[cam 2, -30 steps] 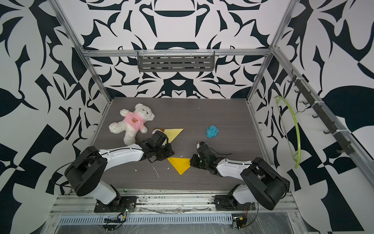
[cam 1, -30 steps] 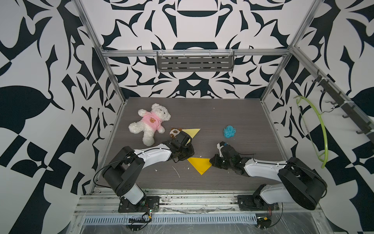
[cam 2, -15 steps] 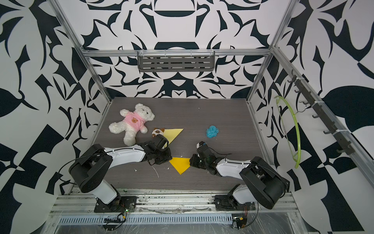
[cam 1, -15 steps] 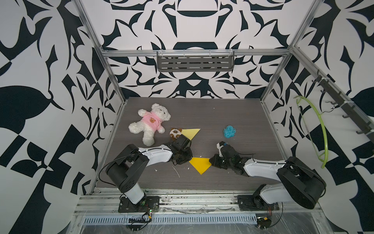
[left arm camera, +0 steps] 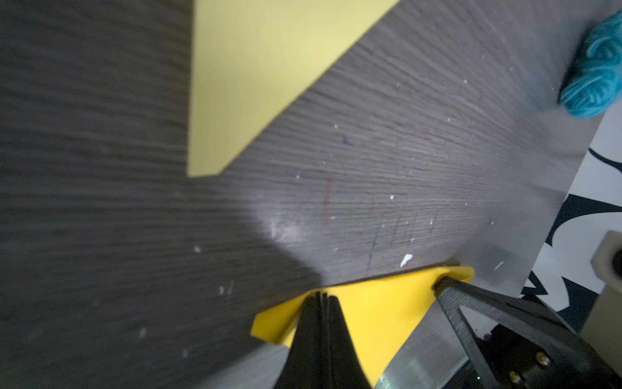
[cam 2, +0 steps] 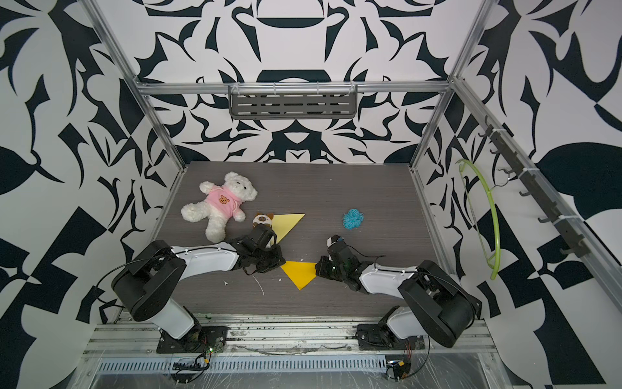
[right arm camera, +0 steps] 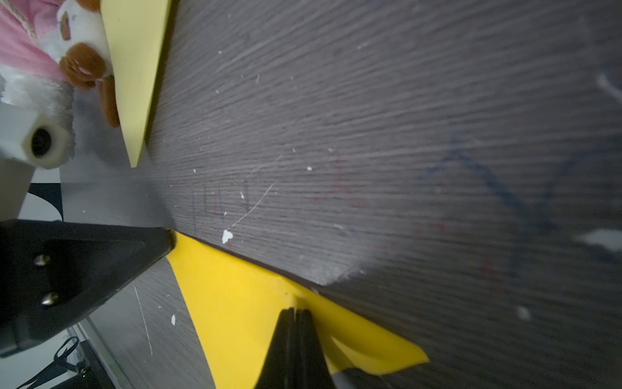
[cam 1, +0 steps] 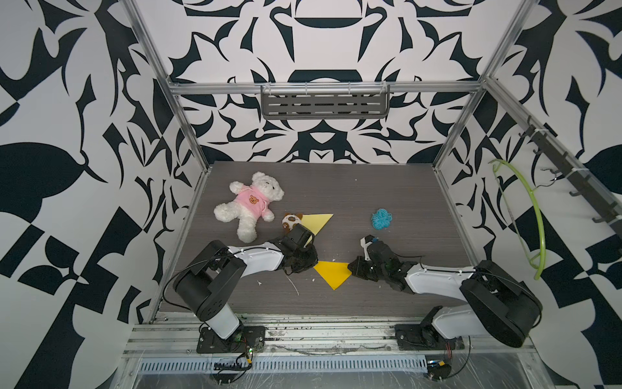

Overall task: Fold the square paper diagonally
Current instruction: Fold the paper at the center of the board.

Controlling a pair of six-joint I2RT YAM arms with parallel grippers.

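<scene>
My left hand (left arm camera: 321, 298) and right hand (right arm camera: 295, 311), both fully closed, pressed opposite corners of the folded yellow paper (cam 1: 334, 273).

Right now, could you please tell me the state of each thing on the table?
deep yellow paper: folded into a triangle.
pale yellow paper: folded triangle, apart from both grippers.
left gripper: shut, tips on the deep yellow paper.
right gripper: shut, tips on the same paper.
teddy bear: lying face up.

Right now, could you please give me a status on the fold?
Left gripper and right gripper both shut, tips on opposite corners. Yellow paper lies folded into a triangle. Pale yellow triangle and teddy bear further back, apart from it.
</scene>
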